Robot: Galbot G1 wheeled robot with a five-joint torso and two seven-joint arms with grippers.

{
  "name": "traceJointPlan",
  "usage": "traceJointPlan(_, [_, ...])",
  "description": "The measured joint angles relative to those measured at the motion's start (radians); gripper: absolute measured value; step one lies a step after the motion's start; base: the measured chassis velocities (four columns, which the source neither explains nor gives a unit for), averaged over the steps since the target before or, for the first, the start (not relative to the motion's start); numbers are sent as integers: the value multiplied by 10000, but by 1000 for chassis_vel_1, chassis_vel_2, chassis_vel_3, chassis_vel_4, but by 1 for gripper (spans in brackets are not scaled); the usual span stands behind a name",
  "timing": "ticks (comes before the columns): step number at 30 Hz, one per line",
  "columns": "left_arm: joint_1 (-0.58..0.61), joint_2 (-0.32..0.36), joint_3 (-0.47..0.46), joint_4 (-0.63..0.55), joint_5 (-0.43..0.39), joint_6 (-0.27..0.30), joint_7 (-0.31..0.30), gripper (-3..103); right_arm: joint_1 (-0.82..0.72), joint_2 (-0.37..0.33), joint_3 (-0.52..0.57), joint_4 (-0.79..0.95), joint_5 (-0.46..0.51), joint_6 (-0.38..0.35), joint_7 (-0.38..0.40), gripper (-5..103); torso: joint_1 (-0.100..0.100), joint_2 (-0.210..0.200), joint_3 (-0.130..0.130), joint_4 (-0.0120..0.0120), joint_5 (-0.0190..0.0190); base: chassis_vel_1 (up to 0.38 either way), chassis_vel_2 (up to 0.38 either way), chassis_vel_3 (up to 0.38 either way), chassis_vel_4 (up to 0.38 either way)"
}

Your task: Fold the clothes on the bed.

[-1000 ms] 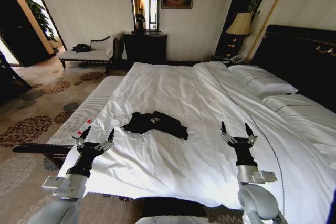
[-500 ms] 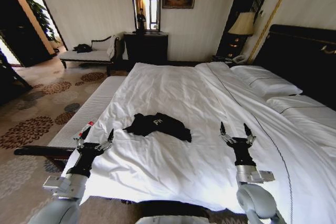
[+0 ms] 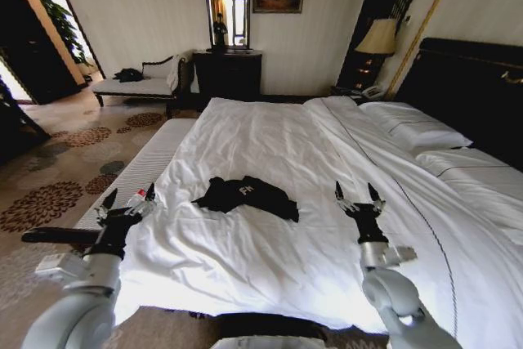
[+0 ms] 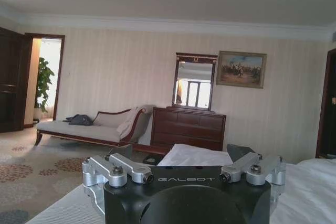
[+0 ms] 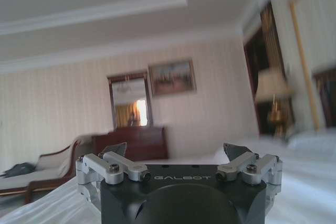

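The clothes, a crumpled black T-shirt [image 3: 247,195] with small white lettering, lie on the near half of the bed [image 3: 278,145], which has white sheets and a dark headboard. My left gripper [image 3: 128,200] is open, raised over the bed's left edge, well left of the shirt. My right gripper [image 3: 357,195] is open above the duvet, to the right of the shirt. Neither touches the fabric. Each wrist view looks level across the room past its own spread fingers [image 4: 121,167] [image 5: 116,167].
A narrow white-cushioned bench [image 3: 135,173] runs along the bed's left side. Beyond stand a white chaise [image 3: 139,81], a dark dresser [image 3: 226,71] with a mirror, and a lamp [image 3: 374,38] beside the headboard. Patterned carpet [image 3: 57,161] lies to the left.
The left arm has swung outward to the left, off the bed's edge. The right gripper has moved slightly forward and left toward the shirt. The camera shifted a little at first.
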State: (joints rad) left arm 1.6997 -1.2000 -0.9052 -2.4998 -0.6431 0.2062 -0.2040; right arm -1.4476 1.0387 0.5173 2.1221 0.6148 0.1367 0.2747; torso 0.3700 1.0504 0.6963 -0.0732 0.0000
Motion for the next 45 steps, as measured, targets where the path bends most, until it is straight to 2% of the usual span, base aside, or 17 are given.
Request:
traceJointPlan(1, [0, 0, 0, 0, 0, 0, 0, 100, 0, 0, 0, 0, 0, 0, 0, 100, 0, 0, 0, 0, 0, 0, 0, 0, 0])
traceJointPlan(2, [-55, -60, 0, -1, -103, 80, -53, 100, 498, -217, -563, 16, 1233, -589, 442, 100, 0, 0, 0, 1, 1, 0, 0, 0, 0])
traceJointPlan(3, [-56, -81, 3, -1, -117, 97, -72, 100, 595, -252, -671, 16, 1476, -699, 527, 100, 0, 0, 0, 0, 1, 0, 0, 0, 0])
traceJointPlan(5, [-30, -201, 37, -6, -96, 158, -110, 100, 1149, -406, -1328, 73, 2934, -1624, 1186, 100, 0, 0, 0, 1, 0, 0, 0, 0, 0])
traceJointPlan(6, [-30, -201, 37, -6, -96, 158, -110, 100, 1149, -406, -1328, 73, 2934, -1624, 1186, 100, 0, 0, 0, 1, 0, 0, 0, 0, 0])
traceJointPlan(8, [18, -274, 60, -13, -58, 183, -126, 100, 1464, -466, -1710, 135, 3734, -2366, 1767, 100, 0, 0, 0, 1, 0, 0, 0, 0, 0])
traceJointPlan(9, [55, -337, 75, -14, -21, 207, -153, 100, 1771, -513, -2048, 191, 4416, -3145, 2330, 100, 0, 0, 0, 1, -1, 0, 0, 0, 0])
traceJointPlan(10, [75, -372, 77, -15, 6, 224, -175, 100, 1891, -529, -2192, 192, 4644, -3405, 2514, 100, 0, 0, 0, 0, 1, 0, 0, 0, 0])
traceJointPlan(11, [75, -372, 77, -15, 6, 224, -175, 100, 1891, -529, -2192, 192, 4644, -3405, 2514, 100, 0, 0, 0, 0, 1, 0, 0, 0, 0])
traceJointPlan(15, [162, -571, 82, -14, 124, 257, -236, 100, 2705, -493, -3008, 32, 5945, -4133, 3174, 100, 0, 0, 0, -1, -1, 0, 0, 0, 0])
traceJointPlan(26, [277, -1118, 393, -14, 726, 257, -320, 100, 4651, -361, -4239, -1848, 6471, -4233, 3401, 100, 1, 0, 0, 0, 0, 0, 0, 0, 0])
traceJointPlan(32, [448, -1123, 623, -13, 1346, 257, 136, 100, 5184, -151, -4422, -2403, 6358, -4245, 3543, 100, 0, 0, 0, 0, 1, 0, 0, 0, 0])
traceJointPlan(37, [737, -549, 1240, -10, 1672, 480, 290, 100, 5492, -93, -4583, -2698, 6104, -4239, 3548, 100, 0, 0, 0, 1, -2, 0, 0, 0, 0])
traceJointPlan(40, [820, 366, 1586, -9, 2040, 532, 395, 100, 5625, -88, -4731, -2912, 5836, -4305, 3584, 100, 0, 0, 0, -1, 0, 0, 0, 0, 0])
traceJointPlan(45, [756, 985, 1912, 59, 2188, 535, 384, 100, 5606, -20, -4860, -3027, 5753, -4503, 3944, 100, 0, 0, 0, -1, 1, 0, 0, 0, 0])
